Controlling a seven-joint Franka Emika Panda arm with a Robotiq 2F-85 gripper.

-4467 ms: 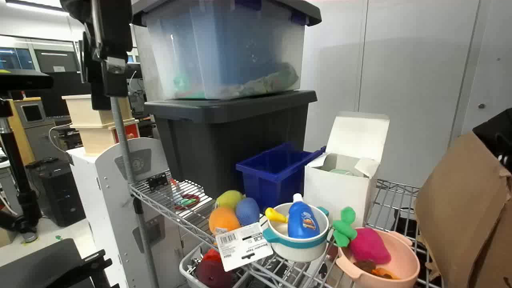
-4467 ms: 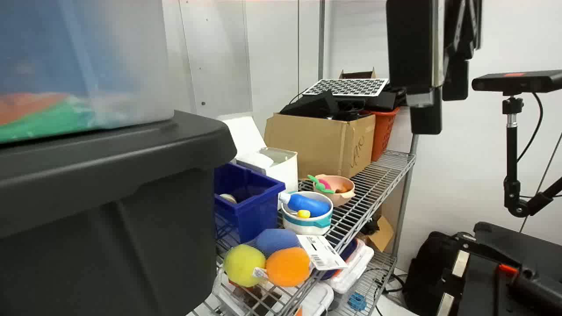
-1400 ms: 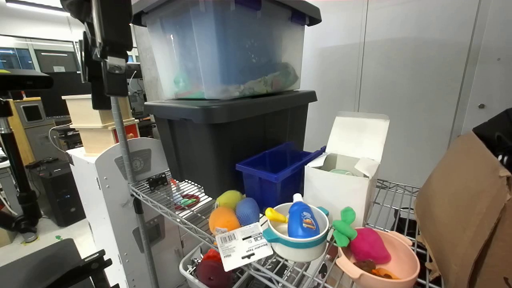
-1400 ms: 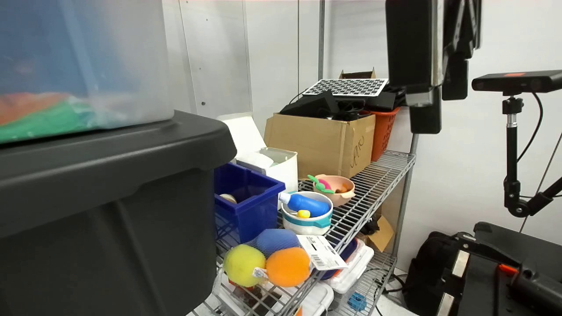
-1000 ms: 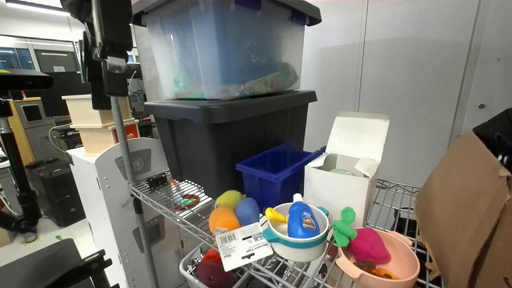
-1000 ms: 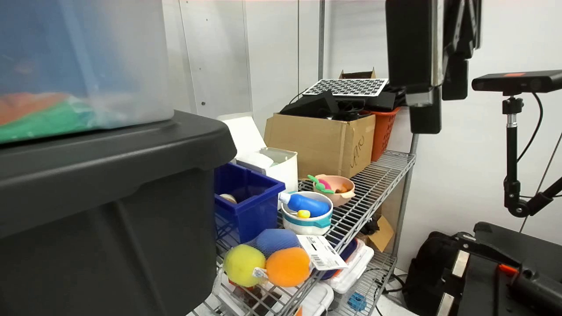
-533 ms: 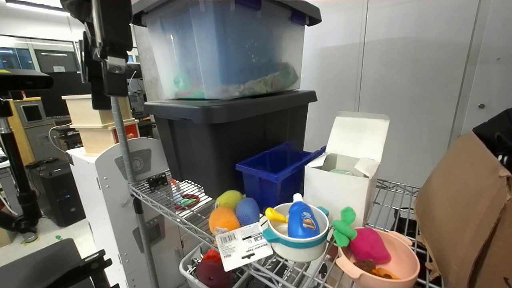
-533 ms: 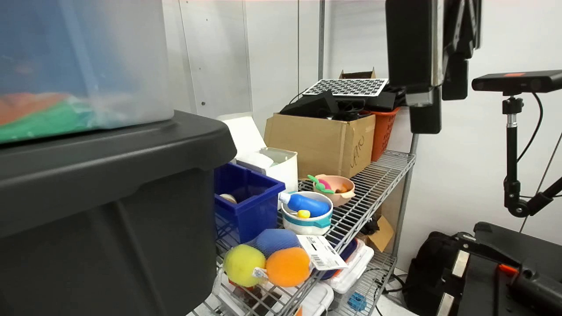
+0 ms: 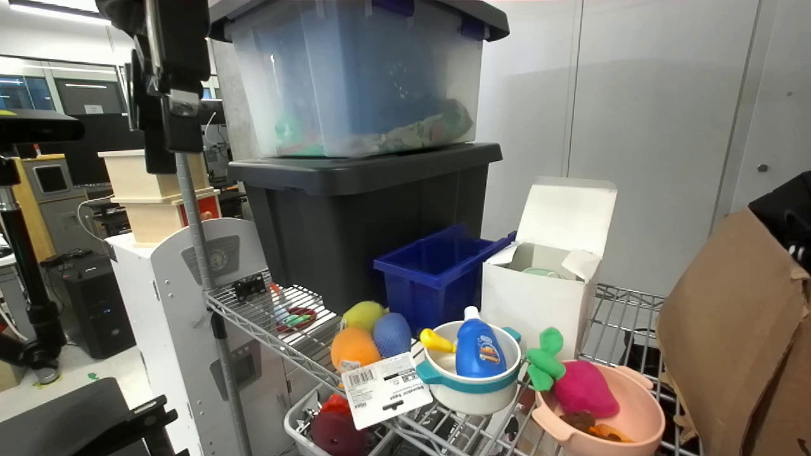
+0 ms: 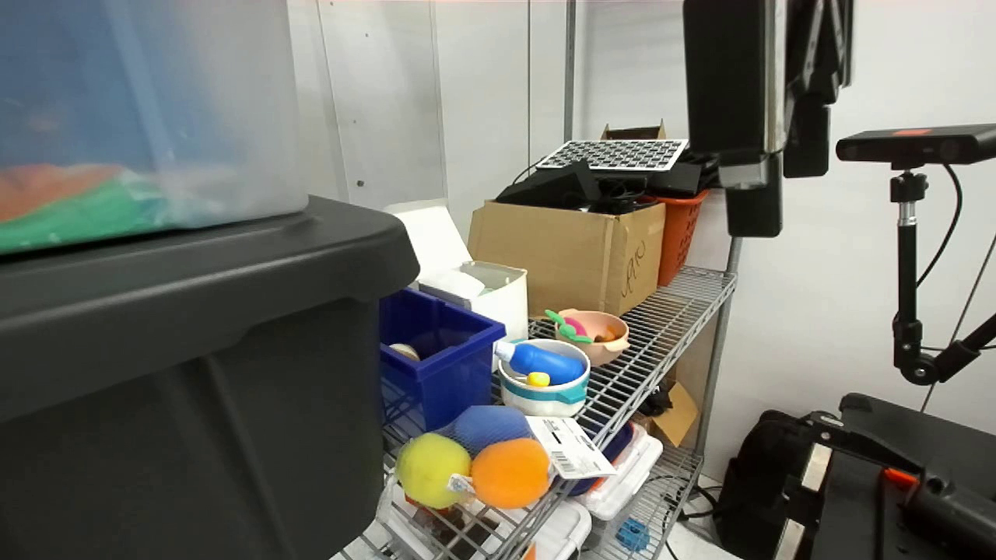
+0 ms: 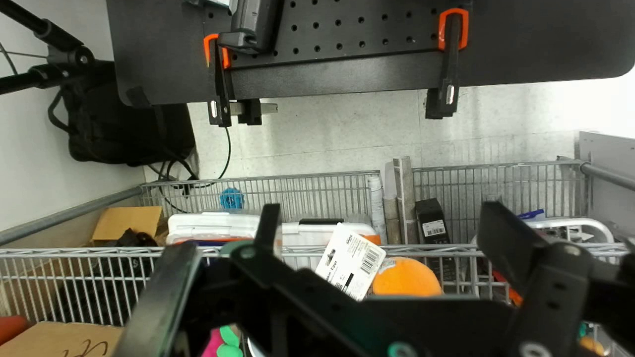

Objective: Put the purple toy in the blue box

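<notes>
There's the gripper (image 11: 386, 227), high up, spread wide; the purple toy (image 9: 584, 389) leans leaf-first over the pink bowl (image 9: 638, 408), the blue box (image 9: 424, 296) gaping between tote (image 9: 361, 234) and carton (image 9: 535, 307).

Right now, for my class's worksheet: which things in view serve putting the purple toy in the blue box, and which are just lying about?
For the job:
- purple toy, in the pink bowl
- blue box
- pincer, open

Just lying about:
- white pot
- blue bottle
- orange ball
- white carton
- cardboard box
- black bin
</notes>
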